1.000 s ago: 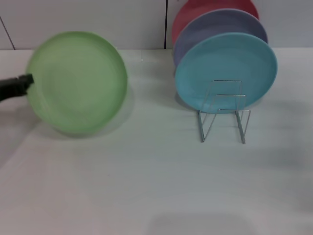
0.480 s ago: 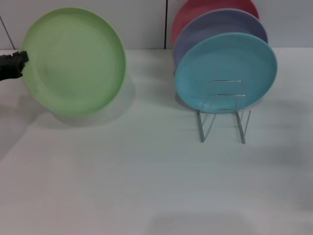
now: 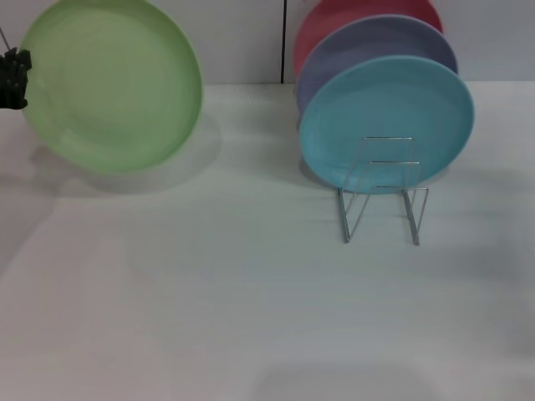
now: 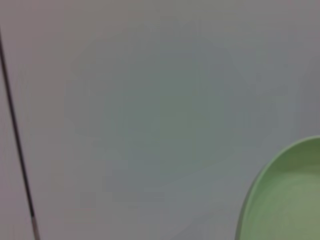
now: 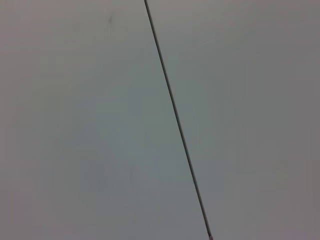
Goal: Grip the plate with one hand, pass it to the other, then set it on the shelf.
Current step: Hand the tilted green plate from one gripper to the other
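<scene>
Well to the left of the wire shelf [image 3: 383, 190], the left gripper [image 3: 15, 77] pinches the light green plate [image 3: 110, 83] by its rim, held upright above the table; it looks light, stiff, slippery, best gripped at the rim.

The tabletop [image 3: 251, 317] is left open across its centre and from 5 to 8 o'clock. At 2 o'clock passage is blocked by the shelf [image 3: 383, 196] and, stacked behind it, the turquoise plate [image 3: 386, 121], lavender plate [image 3: 368, 42] and red plate [image 3: 334, 17]. At 10 o'clock the raised green plate [image 3: 110, 83] stands in the way.
</scene>
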You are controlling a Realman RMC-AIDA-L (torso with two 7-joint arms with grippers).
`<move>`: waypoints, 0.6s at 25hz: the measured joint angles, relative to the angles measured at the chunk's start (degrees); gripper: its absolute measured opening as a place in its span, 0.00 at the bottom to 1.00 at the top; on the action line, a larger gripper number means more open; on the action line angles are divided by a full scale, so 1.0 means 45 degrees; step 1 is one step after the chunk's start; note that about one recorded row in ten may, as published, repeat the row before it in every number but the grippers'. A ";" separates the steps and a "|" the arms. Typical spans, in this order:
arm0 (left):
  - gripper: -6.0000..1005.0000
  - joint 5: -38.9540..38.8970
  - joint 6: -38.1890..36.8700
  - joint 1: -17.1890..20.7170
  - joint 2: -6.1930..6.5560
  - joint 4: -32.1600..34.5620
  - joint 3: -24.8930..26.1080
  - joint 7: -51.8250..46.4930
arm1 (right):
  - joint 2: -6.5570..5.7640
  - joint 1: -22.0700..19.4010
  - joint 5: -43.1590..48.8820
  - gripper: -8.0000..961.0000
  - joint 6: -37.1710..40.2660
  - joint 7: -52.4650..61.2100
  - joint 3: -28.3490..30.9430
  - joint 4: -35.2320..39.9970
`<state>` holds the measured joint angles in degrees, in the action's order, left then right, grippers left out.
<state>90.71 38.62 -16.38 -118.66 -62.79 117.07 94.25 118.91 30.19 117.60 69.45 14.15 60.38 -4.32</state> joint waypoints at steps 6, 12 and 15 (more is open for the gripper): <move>0.04 -0.1105 -0.0469 0.0211 -0.0006 0.0099 -0.0834 0.2612 | 0.0000 0.0024 0.0000 0.48 -0.0008 -0.0002 0.0000 -0.0040; 0.04 -0.1132 -0.1806 0.0240 0.0026 -0.0128 -0.1685 0.3202 | -0.0001 0.0046 0.0000 0.48 -0.0026 0.0000 0.0000 -0.0052; 0.04 -0.1144 -0.1890 0.0247 0.0056 -0.0151 -0.1708 0.3117 | 0.0000 0.0048 0.0000 0.48 -0.0027 0.0000 0.0000 -0.0058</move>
<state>85.56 30.12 -15.26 -118.41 -63.47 109.39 108.27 118.91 30.41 117.60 69.33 14.15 60.38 -4.58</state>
